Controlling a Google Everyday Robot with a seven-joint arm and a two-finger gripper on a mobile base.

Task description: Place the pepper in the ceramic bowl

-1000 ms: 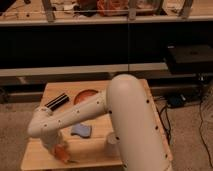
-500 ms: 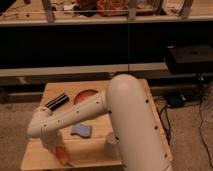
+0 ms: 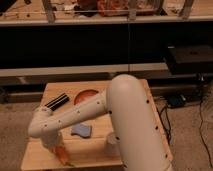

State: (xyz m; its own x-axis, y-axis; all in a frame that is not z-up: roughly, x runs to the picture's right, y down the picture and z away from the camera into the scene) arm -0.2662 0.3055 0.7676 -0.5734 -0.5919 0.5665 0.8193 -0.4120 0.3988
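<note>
The orange pepper [image 3: 63,155] lies at the front left of the wooden table [image 3: 52,91], right under the arm's wrist. My gripper [image 3: 56,146] is down at the pepper, at its upper end, mostly hidden by the white arm [image 3: 100,112]. The orange-red ceramic bowl [image 3: 84,95] sits at the table's middle back, partly covered by the arm, well behind the pepper.
A blue-grey pad [image 3: 81,131] lies mid-table to the right of the gripper. A black ridged block [image 3: 57,102] lies at the back left. A white paper cup [image 3: 112,145] stands at the front, half hidden by the arm. Shelves and cables lie behind and to the right.
</note>
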